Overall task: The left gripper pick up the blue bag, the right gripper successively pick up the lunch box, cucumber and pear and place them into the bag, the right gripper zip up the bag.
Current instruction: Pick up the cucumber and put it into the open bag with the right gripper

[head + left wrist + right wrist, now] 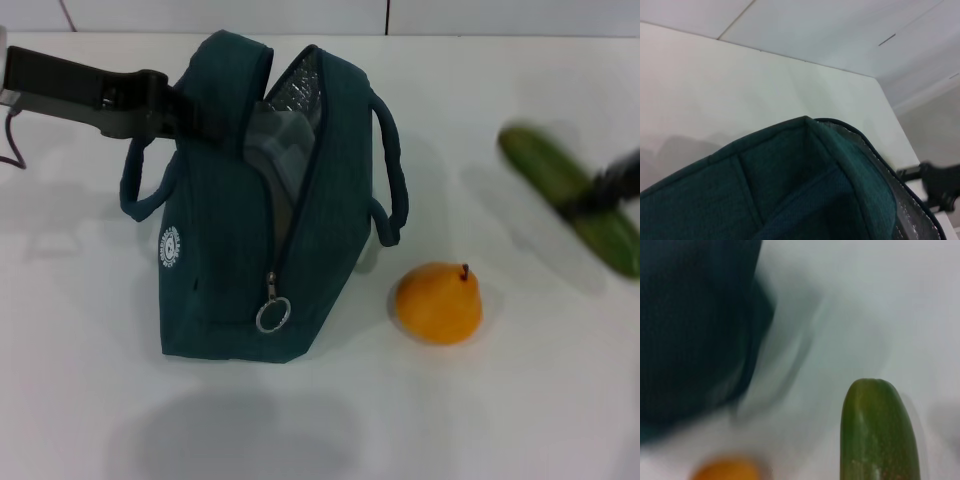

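White bench [320,430] carries everything but the cucumber. Blue bag [220,250] upright left of centre, zipper open, foil lining showing; lunch box [278,140] inside mouth. Left hand [185,112] at bag's top far edge, closed on fabric. Cucumber [572,197] at right, off bench, gripped mid-length by right hand [600,190]. Pear [438,302] on bench, near bag's right side.

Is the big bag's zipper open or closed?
Open. The blue bag gapes along its top, the silver lining shows inside, and the ring pull hangs at the near end of the zipper.
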Tool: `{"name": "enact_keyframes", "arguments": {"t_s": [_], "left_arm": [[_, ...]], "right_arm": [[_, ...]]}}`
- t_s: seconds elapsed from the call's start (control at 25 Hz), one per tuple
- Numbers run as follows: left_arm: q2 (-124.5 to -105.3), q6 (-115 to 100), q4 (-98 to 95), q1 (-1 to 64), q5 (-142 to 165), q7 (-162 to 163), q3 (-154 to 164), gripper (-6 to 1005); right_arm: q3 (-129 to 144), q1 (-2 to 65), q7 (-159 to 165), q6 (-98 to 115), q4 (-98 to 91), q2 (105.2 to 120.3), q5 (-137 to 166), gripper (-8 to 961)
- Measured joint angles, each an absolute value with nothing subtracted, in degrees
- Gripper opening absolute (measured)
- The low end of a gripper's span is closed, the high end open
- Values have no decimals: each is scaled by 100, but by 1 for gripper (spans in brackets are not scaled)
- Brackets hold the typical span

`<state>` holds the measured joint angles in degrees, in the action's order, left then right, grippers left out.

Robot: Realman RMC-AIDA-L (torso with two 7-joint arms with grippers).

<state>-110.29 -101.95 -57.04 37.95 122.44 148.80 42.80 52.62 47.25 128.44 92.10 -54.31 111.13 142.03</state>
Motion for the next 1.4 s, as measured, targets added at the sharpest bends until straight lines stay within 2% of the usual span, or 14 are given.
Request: {"name": "enact_keyframes", "arguments": {"t_s": [0.16, 0.36, 0.44, 0.52, 0.64, 0.72, 1.08, 1.4], "left_arm": [[-11038, -10196, -5704, 3822, 12245, 14881, 4280, 45], [-11051, -10204, -5703, 3843, 12238, 14880, 4289, 46], [-11056, -10215, -5704, 3851, 12216, 14880, 4289, 46], [-11067, -10248, -5704, 3858, 12195, 14879, 4289, 46], [-11102, -10294, -5703, 3887, 12187, 14863, 4289, 46], [-11136, -10323, -5697, 3913, 12185, 14845, 4289, 46], [-11222, -10342, -5679, 3992, 12178, 14827, 4344, 46], [-11232, -10307, -5669, 3999, 12180, 14827, 4352, 47]], "right_arm": [[4191, 4619, 12663, 9061, -5131, 10978, 13145, 652], [3978, 4446, 12176, 8731, -4250, 10964, 11284, 655], [3971, 4422, 11807, 8658, -3785, 11032, 10492, 657], [3965, 4417, 11423, 8621, -3428, 11166, 9856, 658], [3994, 4420, 10823, 8550, -3102, 11463, 9083, 660], [4149, 4471, 10444, 8471, -2855, 11586, 8671, 662], [5839, 5015, 9323, 8177, -1631, 11626, 6987, 668], [7264, 5038, 9165, 7861, -1636, 11628, 6291, 674]]}}
